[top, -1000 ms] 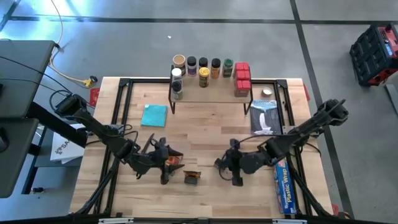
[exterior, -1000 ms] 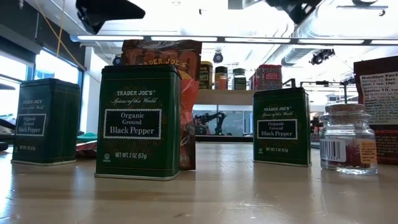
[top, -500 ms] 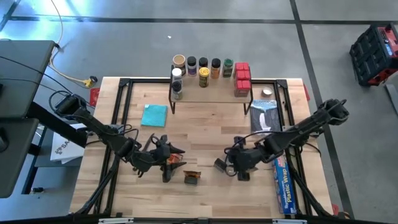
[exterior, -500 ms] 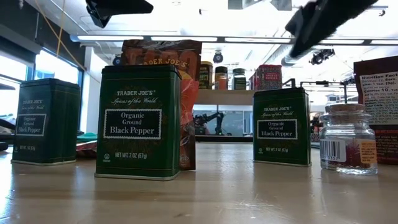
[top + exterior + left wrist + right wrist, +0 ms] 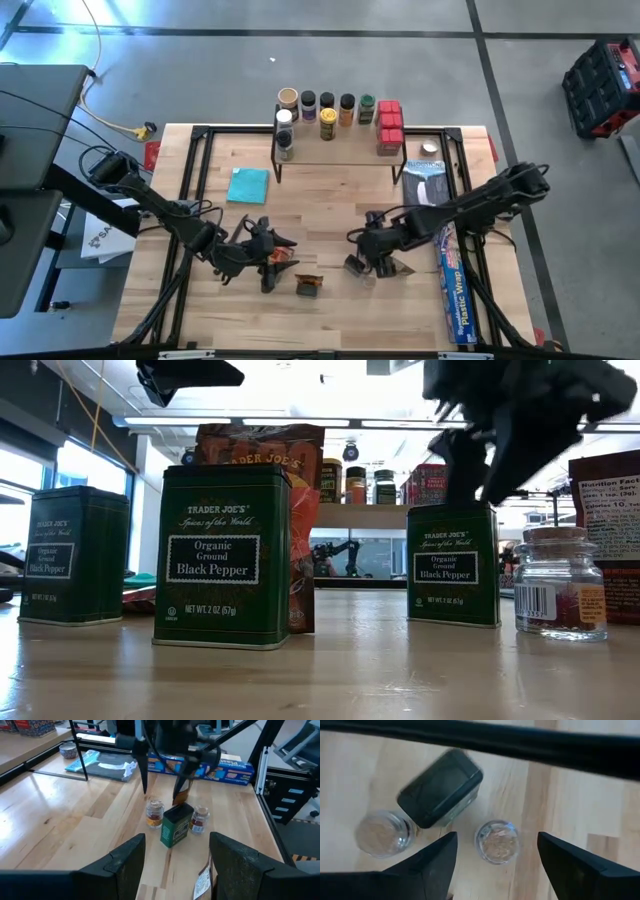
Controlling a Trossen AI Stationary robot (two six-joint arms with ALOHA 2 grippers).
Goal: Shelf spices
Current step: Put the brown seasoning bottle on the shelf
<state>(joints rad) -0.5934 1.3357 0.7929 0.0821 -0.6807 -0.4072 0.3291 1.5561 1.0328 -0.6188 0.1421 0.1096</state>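
— So, how much room do you have?
— Your right gripper (image 5: 492, 851) hangs spread over a dark tin (image 5: 440, 787) and two jars (image 5: 496, 841), well short of the shelf (image 5: 340, 152). Your left gripper (image 5: 174, 857) waits, parted, its grip empty; table (image 5: 330, 205) and a packet show between.

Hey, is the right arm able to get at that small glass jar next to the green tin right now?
Probably yes. The right gripper hangs open straight above the glass jar, nothing between them, though the green tin stands close beside it.

Green tin (image 5: 221, 555): "Trader Joe's Organic Ground Black Pepper".
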